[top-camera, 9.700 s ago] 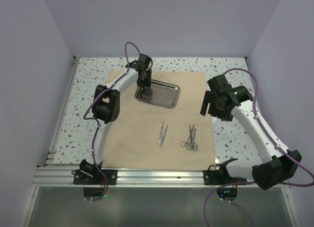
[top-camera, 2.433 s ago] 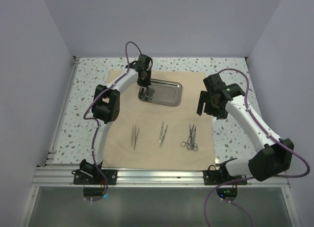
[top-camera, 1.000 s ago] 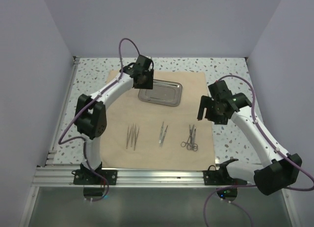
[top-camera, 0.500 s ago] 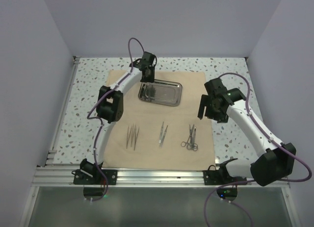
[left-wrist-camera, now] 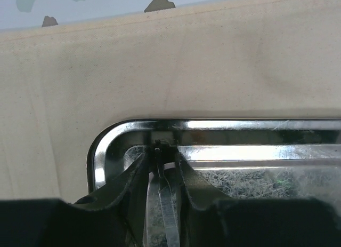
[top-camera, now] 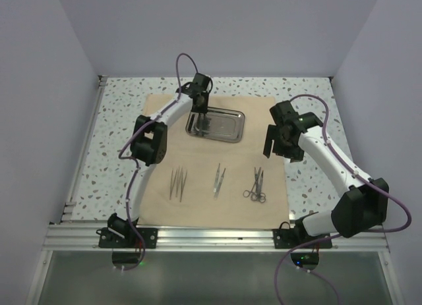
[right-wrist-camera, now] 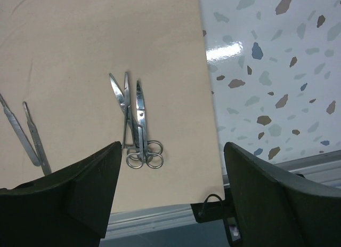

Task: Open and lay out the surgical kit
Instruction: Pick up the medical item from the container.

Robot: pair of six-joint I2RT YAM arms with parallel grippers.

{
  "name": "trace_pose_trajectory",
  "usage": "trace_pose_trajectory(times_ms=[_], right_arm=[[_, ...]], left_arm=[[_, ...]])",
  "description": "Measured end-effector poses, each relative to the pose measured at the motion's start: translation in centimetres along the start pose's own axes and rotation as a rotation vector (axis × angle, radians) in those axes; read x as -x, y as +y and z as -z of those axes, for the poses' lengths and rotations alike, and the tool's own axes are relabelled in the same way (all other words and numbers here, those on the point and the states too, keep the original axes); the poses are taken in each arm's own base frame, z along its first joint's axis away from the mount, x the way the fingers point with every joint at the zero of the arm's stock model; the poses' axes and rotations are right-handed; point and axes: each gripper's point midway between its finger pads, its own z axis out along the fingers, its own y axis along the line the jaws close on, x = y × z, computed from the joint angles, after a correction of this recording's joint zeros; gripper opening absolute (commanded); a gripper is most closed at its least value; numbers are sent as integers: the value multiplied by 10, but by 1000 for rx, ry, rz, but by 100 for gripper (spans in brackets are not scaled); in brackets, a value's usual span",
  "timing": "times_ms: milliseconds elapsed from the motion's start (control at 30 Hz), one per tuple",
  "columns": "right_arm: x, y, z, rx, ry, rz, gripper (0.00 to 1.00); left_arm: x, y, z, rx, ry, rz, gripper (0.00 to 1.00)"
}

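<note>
The tan cloth wrap (top-camera: 198, 203) lies spread flat. The steel tray (top-camera: 232, 128) sits at its back. My left gripper (top-camera: 200, 115) reaches down into the tray's left end. In the left wrist view the left gripper (left-wrist-camera: 159, 160) is closing on a thin silver instrument (left-wrist-camera: 166, 207) at the tray's corner (left-wrist-camera: 104, 151). Tweezers (top-camera: 177, 184), a second thin pair (top-camera: 219, 180) and ring-handled scissors (top-camera: 256, 185) lie in a row on the cloth. My right gripper (top-camera: 273, 144) hangs open and empty above the cloth's right edge; the right wrist view shows the scissors (right-wrist-camera: 136, 124) below the right gripper (right-wrist-camera: 170, 175).
The speckled table (top-camera: 310, 104) surrounds the cloth. A metal rail (top-camera: 211, 236) runs along the near edge. Walls close in on the left, back and right. The cloth's right edge (right-wrist-camera: 210, 108) lies close to the scissors.
Over the earlier frames more tweezers appeared at the left of the cloth row. In the last half second my left gripper stayed at the tray's left end and my right arm shifted slightly.
</note>
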Motion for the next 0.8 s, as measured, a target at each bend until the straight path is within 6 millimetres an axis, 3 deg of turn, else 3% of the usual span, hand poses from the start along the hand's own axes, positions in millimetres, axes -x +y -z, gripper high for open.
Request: trace_pose_trajectory(times_ms=[367, 433, 633, 800], right_arm=[[2, -1, 0, -2, -1, -4, 81], [2, -1, 0, -3, -1, -5, 82], [3, -2, -1, -2, -4, -3, 82], [4, -1, 0, 4, -9, -3, 81]], left_arm=[[6, 3, -9, 34, -19, 2, 9], [6, 5, -9, 44, -22, 1, 0], [5, 4, -10, 56, -20, -10, 0], [3, -12, -4, -72, -7, -14, 0]])
